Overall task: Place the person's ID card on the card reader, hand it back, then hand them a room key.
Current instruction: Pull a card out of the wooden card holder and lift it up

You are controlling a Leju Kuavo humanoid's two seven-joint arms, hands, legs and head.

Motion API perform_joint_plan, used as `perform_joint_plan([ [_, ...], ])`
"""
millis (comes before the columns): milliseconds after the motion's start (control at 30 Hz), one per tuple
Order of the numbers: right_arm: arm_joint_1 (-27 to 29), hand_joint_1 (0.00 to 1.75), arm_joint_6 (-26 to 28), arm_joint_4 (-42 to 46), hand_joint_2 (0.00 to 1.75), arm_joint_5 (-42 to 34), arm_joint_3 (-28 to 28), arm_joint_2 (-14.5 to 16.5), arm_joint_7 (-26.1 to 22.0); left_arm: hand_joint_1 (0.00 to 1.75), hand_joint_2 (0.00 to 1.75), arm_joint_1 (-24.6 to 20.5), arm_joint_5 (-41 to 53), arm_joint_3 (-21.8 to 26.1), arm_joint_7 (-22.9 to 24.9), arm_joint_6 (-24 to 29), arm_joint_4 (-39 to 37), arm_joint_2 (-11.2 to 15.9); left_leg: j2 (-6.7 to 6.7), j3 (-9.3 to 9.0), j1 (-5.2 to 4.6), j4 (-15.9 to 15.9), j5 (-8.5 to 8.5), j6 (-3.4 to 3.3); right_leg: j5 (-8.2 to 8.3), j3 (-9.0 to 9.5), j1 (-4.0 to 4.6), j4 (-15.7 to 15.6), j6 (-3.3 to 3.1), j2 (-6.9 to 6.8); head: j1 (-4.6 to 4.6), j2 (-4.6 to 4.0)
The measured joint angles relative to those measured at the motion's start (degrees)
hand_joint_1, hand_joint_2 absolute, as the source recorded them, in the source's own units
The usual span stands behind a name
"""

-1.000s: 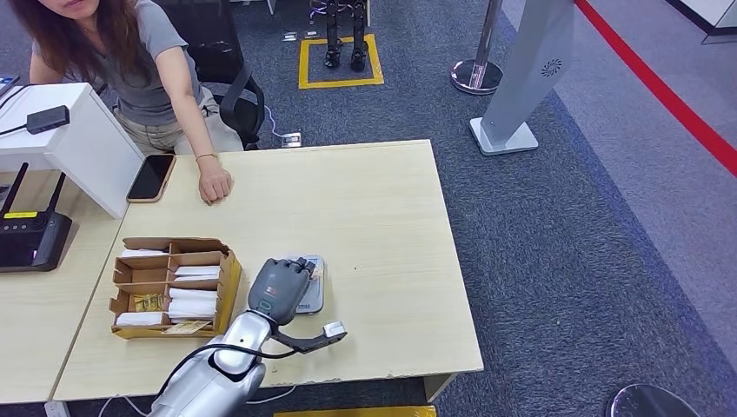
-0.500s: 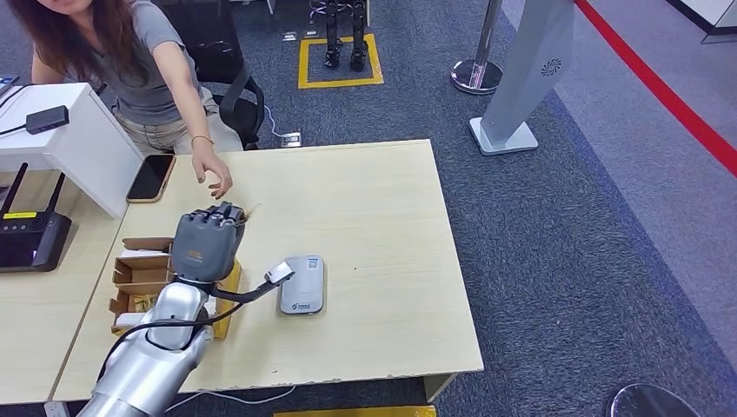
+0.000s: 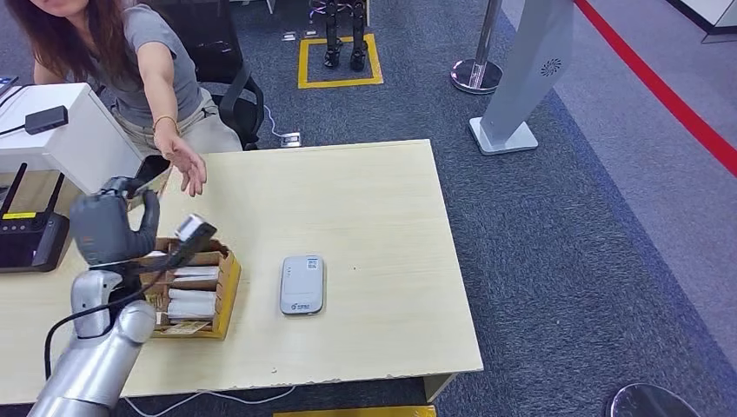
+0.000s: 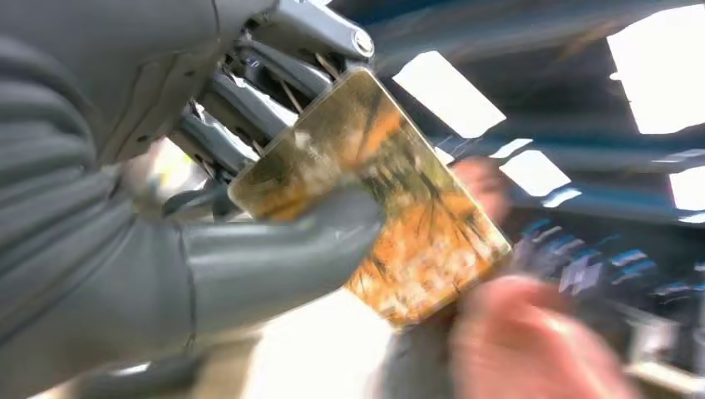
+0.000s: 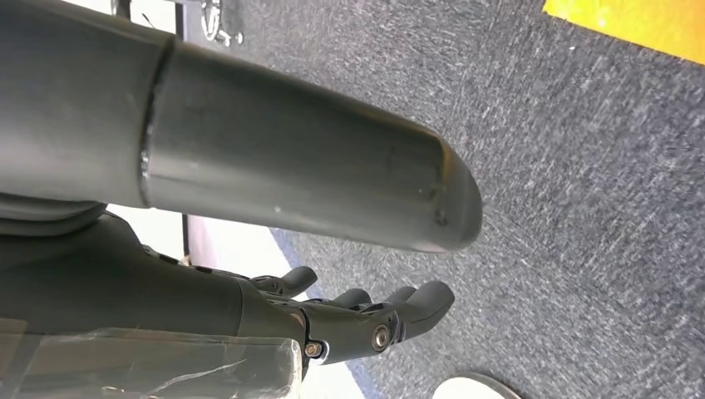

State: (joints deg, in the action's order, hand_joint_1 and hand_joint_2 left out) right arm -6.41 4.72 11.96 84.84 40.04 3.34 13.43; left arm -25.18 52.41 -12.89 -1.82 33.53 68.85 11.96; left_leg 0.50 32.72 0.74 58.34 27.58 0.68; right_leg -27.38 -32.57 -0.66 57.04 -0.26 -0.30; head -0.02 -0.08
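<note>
My left hand point(image 3: 109, 228) is raised above the table's left side, over the cardboard box. In the left wrist view this hand point(image 4: 208, 249) pinches an orange-gold patterned ID card point(image 4: 391, 208) between thumb and fingers. A person's hand point(image 3: 187, 165) reaches out over the table toward it and shows blurred right at the card's far edge point(image 4: 532, 349); I cannot tell whether it touches the card. The grey card reader point(image 3: 302, 284) lies flat mid-table with nothing on it. My right hand point(image 5: 366, 320) hangs beside my body over the carpet, fingers loosely apart and holding nothing.
A cardboard box point(image 3: 228, 287) with compartments of white card sleeves sits left of the reader. A black router point(image 3: 30, 239) and a white stand point(image 3: 69, 130) occupy the far left. The person sits behind the table's far left corner.
My left hand lifted off the card reader with the card and swung left and up toward the person. The person's hand rose from the table and reached toward it.
</note>
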Motion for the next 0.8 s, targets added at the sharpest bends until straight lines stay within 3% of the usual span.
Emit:
perform_joint_plan([
  [267,0.7,0.0,0.2,0.0,0.0,-0.1,0.0,0.0,-0.4,1.75,1.75,1.0,-27.7,11.7,-11.3,-10.2,0.1,1.2,0.12,0.02,0.04,0.0,-0.01,0.03,-0.01,0.0,0.06,0.0,-0.02,0.09,0.0,-0.01],
  [633,0.8,0.0,0.2,0.0,0.0,-0.2,0.0,0.0,-0.8,1.75,1.75,3.1,-29.6,17.7,-12.7,-11.2,0.6,1.7,0.01,0.02,0.03,0.0,-0.01,0.03,-0.01,0.01,0.05,0.0,-0.02,0.02,0.0,0.0],
  [667,0.8,0.0,0.2,0.0,0.0,-0.2,0.0,0.0,-0.8,1.64,1.75,3.2,-29.6,17.9,-12.7,-11.2,0.7,1.7,0.0,0.02,0.04,0.0,-0.01,0.03,-0.01,0.01,0.05,0.0,-0.02,0.01,0.0,0.0],
  [767,0.8,0.0,0.2,0.0,0.0,-0.2,0.0,0.0,-1.0,0.52,1.75,3.6,-29.7,18.4,-12.8,-11.0,1.0,1.7,-0.01,0.02,0.04,0.0,-0.01,0.03,-0.01,0.01,0.05,0.0,-0.02,0.0,0.0,0.0],
  [800,0.8,0.0,0.2,0.0,0.0,-0.2,0.0,0.0,-1.0,0.41,1.75,3.8,-29.7,18.6,-12.9,-11.0,1.1,1.7,-0.01,0.02,0.04,0.0,-0.01,0.03,-0.01,0.01,0.05,0.0,-0.02,0.0,0.0,0.0],
])
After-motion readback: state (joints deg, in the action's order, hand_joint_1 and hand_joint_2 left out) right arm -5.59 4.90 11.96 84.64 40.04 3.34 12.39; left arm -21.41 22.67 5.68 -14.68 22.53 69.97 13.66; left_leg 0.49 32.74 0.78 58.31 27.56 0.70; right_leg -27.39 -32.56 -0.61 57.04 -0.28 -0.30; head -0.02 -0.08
